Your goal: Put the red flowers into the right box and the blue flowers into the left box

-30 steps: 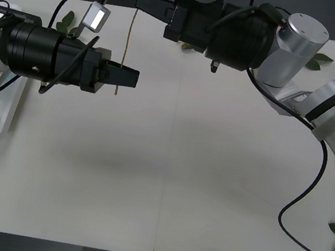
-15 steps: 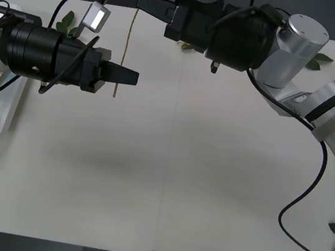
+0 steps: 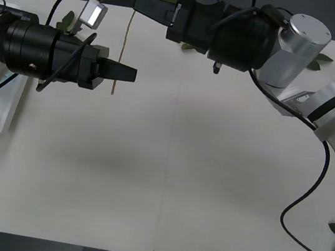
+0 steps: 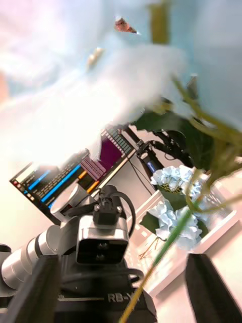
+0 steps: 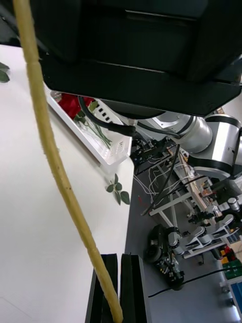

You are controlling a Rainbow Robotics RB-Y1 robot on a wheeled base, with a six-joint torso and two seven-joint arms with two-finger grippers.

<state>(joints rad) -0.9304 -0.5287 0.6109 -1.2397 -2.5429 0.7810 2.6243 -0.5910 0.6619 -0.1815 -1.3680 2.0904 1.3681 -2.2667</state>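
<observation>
Midair, left claw clenched on blue flower stem, right claw released, above white table; monitor behind.

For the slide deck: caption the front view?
Above the table, the right gripper and the left gripper meet at a flower's long stem.

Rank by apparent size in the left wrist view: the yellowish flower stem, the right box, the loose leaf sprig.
1. flower stem, though its nearness to the camera inflates it
2. right box
3. leaf sprig
</observation>
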